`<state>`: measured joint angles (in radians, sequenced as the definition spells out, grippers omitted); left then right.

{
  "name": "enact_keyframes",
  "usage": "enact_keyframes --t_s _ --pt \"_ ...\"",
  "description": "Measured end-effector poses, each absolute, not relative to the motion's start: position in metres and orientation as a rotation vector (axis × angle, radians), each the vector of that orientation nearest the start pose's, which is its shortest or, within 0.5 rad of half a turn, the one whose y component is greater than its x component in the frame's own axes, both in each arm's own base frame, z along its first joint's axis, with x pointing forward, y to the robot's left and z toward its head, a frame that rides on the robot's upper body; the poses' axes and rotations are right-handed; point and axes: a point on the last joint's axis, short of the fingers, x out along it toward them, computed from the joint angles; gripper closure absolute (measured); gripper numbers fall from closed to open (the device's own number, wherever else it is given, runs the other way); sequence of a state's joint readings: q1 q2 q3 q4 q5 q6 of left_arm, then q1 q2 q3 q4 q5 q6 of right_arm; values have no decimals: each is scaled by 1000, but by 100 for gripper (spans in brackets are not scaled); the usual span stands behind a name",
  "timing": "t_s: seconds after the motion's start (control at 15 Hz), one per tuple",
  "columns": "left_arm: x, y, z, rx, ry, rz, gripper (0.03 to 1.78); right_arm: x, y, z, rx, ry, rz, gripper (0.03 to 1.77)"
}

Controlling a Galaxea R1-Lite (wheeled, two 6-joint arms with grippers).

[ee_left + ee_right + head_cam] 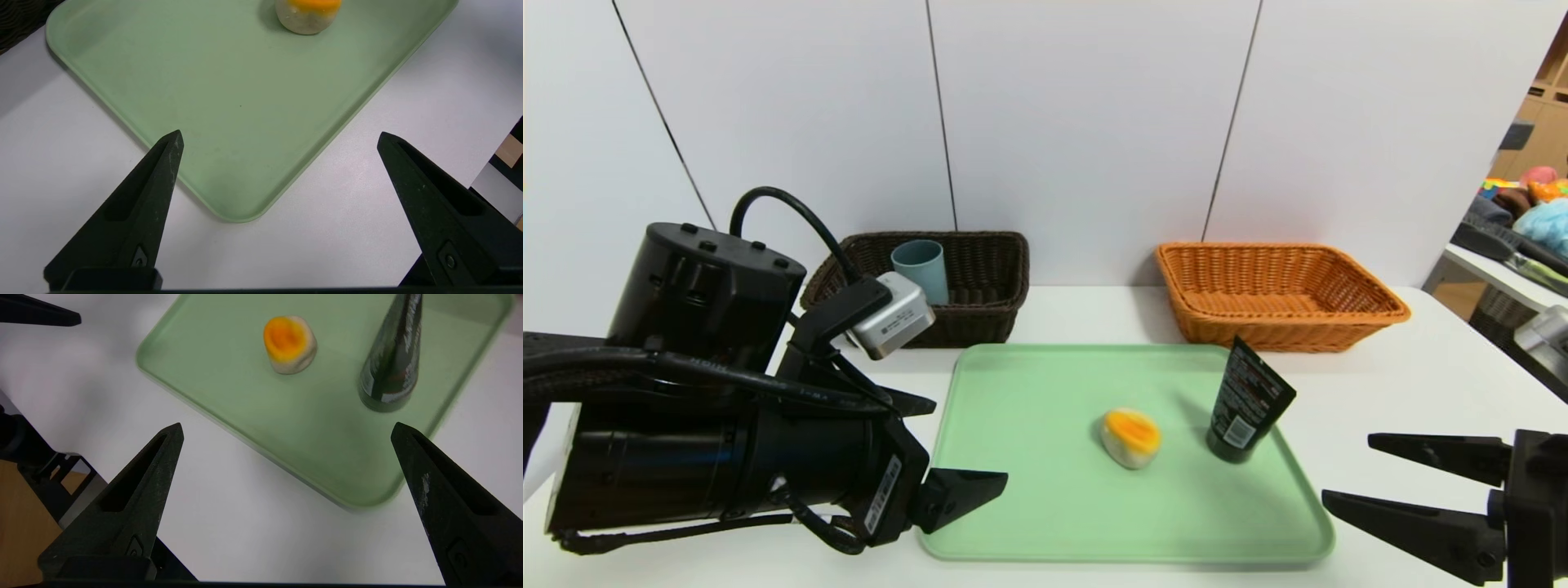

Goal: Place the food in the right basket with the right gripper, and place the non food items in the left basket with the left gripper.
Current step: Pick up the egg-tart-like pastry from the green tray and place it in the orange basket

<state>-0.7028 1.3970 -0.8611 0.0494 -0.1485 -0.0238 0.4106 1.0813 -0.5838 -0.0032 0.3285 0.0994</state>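
From my seat, both the left gripper and right gripper stand wide and empty beside the green tray. On it, the yellow-topped food piece looks light, perhaps soft; I'd pinch its sides gently. Right of it, the dark tube should squeeze, maybe slip; I'd grip low. White table, far baskets, then pale wall.

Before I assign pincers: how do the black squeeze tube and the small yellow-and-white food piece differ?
The black squeeze tube with printed text is tall and leans as it stands on its cap; the small yellow-and-white food piece sits low and rounded. The tube is dark and printed, while the food piece is pale with an orange-yellow face. Both are on the green tray.
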Motion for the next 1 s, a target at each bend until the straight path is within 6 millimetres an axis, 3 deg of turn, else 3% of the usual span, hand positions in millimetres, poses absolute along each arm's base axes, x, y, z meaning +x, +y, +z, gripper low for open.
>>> enact_keyframes --t_s 0.33,1.0 --pt "173 -150 208 154 615 -813 12 155 100 216 20 556 816 4" --pt "181 -156 201 162 644 -801 12 224 169 201 -66 648 757 4"
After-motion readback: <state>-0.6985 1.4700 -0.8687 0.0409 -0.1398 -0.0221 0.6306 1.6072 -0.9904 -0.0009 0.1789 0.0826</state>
